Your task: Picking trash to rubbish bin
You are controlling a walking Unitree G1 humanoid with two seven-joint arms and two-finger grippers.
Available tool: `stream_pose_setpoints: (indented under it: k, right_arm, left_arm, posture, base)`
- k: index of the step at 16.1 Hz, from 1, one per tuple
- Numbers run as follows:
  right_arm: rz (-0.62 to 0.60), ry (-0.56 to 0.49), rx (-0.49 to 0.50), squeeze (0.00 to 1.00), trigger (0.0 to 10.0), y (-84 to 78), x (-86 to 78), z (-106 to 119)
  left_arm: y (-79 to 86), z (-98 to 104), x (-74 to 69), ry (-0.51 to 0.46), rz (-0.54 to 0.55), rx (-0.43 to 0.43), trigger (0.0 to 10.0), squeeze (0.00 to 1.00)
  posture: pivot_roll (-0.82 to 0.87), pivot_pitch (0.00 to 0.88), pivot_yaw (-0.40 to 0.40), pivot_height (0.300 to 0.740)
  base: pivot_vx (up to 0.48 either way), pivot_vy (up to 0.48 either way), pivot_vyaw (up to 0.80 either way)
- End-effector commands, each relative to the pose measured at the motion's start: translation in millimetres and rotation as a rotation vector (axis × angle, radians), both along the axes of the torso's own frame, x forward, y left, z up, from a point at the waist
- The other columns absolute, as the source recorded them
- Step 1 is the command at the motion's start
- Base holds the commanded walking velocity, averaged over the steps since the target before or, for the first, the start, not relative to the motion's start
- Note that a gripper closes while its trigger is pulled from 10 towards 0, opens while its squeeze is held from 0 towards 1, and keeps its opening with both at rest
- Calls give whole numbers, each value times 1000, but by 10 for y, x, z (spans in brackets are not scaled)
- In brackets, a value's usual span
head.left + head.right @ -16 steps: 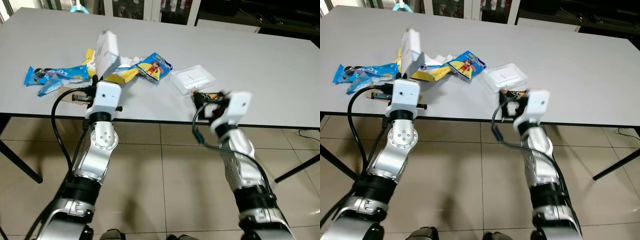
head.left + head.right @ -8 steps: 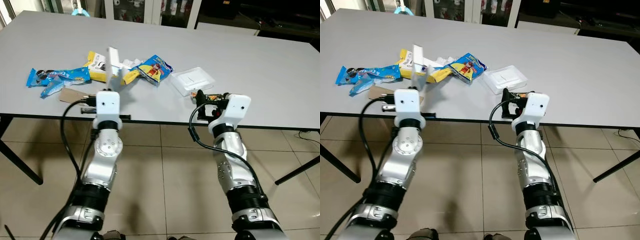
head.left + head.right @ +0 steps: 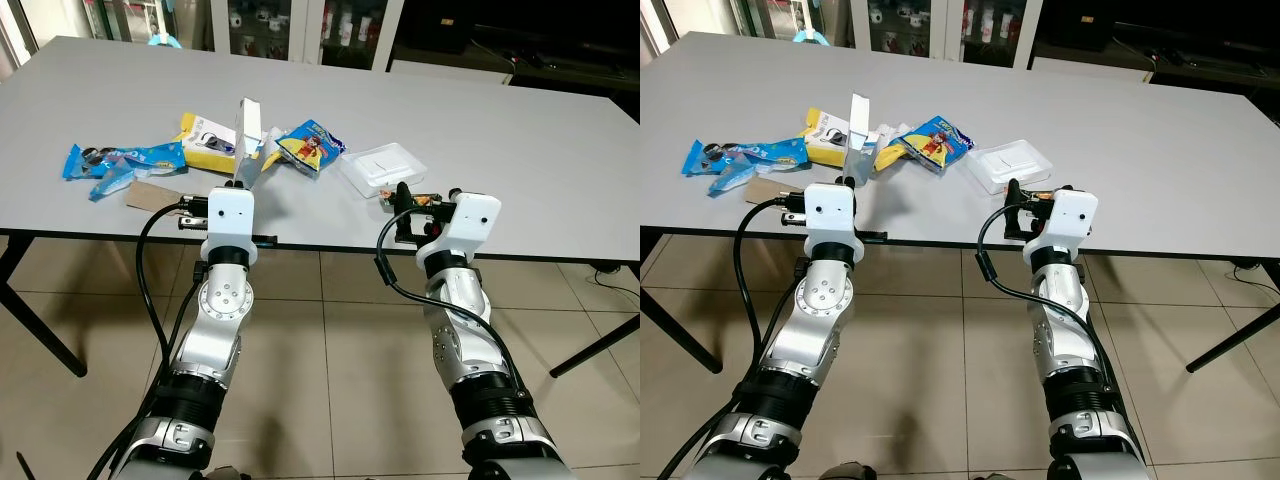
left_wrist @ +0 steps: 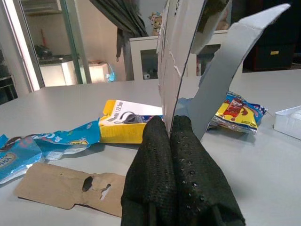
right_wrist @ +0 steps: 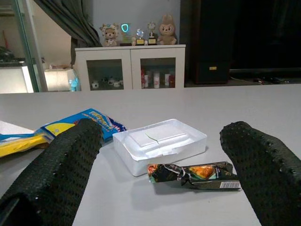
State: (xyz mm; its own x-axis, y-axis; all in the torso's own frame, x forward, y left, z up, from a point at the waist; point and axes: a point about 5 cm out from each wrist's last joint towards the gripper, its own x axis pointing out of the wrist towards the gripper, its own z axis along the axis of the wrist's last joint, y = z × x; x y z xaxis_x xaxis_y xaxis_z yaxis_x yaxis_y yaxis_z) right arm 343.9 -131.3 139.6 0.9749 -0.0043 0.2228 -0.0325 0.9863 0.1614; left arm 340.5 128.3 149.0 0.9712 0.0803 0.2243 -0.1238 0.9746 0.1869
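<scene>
1. A flat white cardboard piece [image 3: 249, 128] is pinched upright by the left gripper [image 4: 170, 123] above the grey table [image 3: 520, 150].
2. The right gripper [image 5: 162, 155] is spread wide — a crumpled dark wrapper [image 5: 193, 173] lies between its fingers, beside a shallow white plastic tray [image 5: 160, 141] holding only a folded white insert.

The left end effector [image 4: 170, 126] has matt, pebbled black rubber fingers [image 4: 151, 160]. They pinch a thin white cardboard flap [image 4: 175, 56]. The smooth grey counter [image 3: 520, 140] carries a matt brown cardboard piece [image 4: 70, 189], a glossy dark foil wrapper [image 5: 194, 173] and a clear plastic tray [image 5: 160, 143].

Grey table [image 3: 520, 140] — white cabinet [image 5: 136, 66] with figurines [image 5: 164, 30] behind
</scene>
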Motion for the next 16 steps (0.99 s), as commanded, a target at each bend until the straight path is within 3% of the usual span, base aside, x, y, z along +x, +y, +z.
stream_pose_setpoints:
  k: [1,5,16]
  right_arm:
    - [-23,10,1,0,10000,-46,-6,-35]
    - [-26,28,2,0,10000,-48,-29,-86]
    - [-28,38,6,0,10000,-59,-47,-98]
  left_arm:
    - [-35,-5,-19,-5,-30,7,10000,0]
    - [-18,-26,-36,-1,-23,5,10000,0]
    - [26,-9,-42,-10,2,8,10000,0]
  posture:
    - [-23,0,-94,740]
    - [-23,0,-96,740]
    - [-28,7,-96,740]
  base:
    - [0,0,0]
    - [0,0,0]
    - [-289,0,0]
